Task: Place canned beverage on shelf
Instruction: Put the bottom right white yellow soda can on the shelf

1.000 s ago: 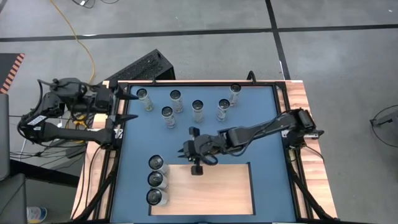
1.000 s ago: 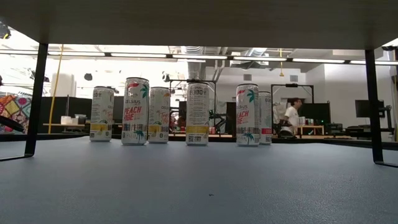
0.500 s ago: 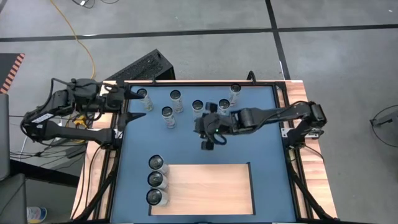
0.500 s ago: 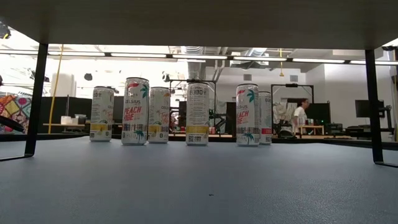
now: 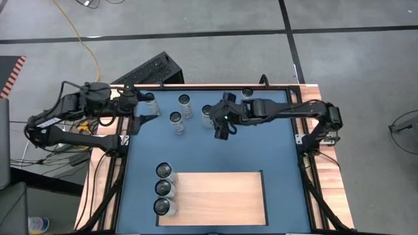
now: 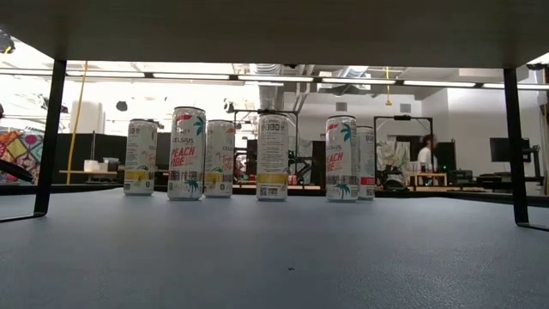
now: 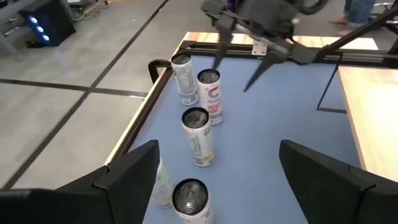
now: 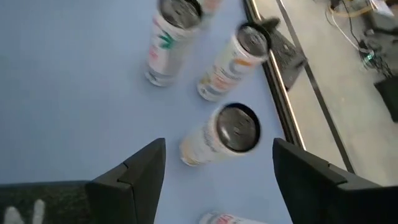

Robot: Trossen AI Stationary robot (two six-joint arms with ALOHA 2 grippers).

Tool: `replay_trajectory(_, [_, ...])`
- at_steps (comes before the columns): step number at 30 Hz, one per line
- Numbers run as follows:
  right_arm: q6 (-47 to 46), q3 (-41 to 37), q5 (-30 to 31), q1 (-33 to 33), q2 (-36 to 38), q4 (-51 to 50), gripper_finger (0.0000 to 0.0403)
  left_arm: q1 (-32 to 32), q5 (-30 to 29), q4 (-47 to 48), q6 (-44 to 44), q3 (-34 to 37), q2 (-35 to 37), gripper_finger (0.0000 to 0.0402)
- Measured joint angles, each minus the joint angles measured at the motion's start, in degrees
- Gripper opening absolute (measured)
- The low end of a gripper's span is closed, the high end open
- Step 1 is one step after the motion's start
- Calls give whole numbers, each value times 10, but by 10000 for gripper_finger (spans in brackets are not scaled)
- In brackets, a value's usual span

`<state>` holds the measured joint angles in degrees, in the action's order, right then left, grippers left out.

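Several canned beverages stand upright on the blue surface (image 5: 261,150) near the table's far edge, among them one (image 5: 208,112) beside my right gripper (image 5: 221,128). That gripper hovers open above the blue surface; in the right wrist view a can (image 8: 227,134) stands ahead of its fingers, untouched. My left gripper (image 5: 142,108) is open at the far left, close to the leftmost can (image 5: 150,100); its wrist view shows a can (image 7: 189,199) between its fingers, apart from both. On the left end of the pale wooden shelf (image 5: 222,196) three cans (image 5: 163,188) stand on their bases.
Black frame rails (image 5: 297,140) and wooden side strips (image 5: 323,176) border the blue surface. The shelf's middle and right parts are bare wood. The low view shows the can row (image 6: 273,156) from table height, between two black legs (image 6: 47,137). A person (image 6: 426,159) moves in the room beyond.
My right gripper has swung from the shelf's far edge toward the table's far edge and up, arriving at the row of cans, and its fingers have tipped less steeply downward. My left gripper has crept a little toward the leftmost can. No can has moved.
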<state>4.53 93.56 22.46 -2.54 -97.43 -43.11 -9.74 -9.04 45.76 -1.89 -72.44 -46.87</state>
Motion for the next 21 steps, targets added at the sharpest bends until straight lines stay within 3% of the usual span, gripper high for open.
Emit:
replay_trajectory(7, [-16,2,-4,-58,-31,68,276,0,-4,-2,-23,0,-4,318])
replay_trajectory(14, [-62,-1,-45,-120,-62,108,276,0,-4,0,-28,0,-11,318])
replay_trajectory(21, [-118,-1,-94,-141,-69,130,276,0,-4,7,-35,0,-15,318])
